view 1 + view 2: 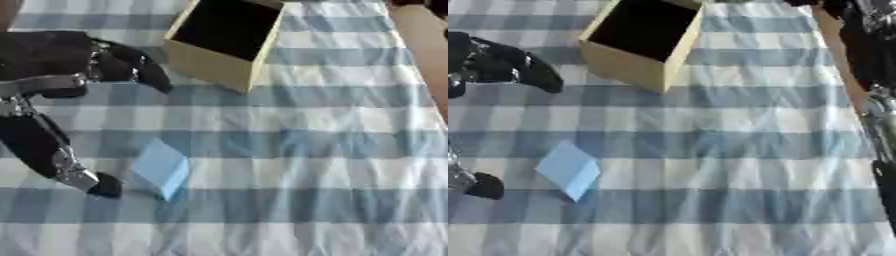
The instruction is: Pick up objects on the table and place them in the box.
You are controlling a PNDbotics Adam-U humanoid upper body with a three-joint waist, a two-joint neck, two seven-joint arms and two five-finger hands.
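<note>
A light blue block [160, 169] lies tilted on the checked cloth, left of the middle. My left hand [39, 95] comes in from the left edge and is open and spread wide. Its fingers [131, 65] point right, well above the block. Its thumb [98, 184] ends just left of the block, and the right eye view shows a small gap between them. The open cardboard box [210, 65] with a dark inside stands at the top centre. My right arm [878, 125] runs down the right edge; only a dark sliver of its hand [885, 185] shows.
A blue and white checked cloth [306, 150] covers the table. A bare wooden strip [424, 45] shows at the upper right beyond the cloth.
</note>
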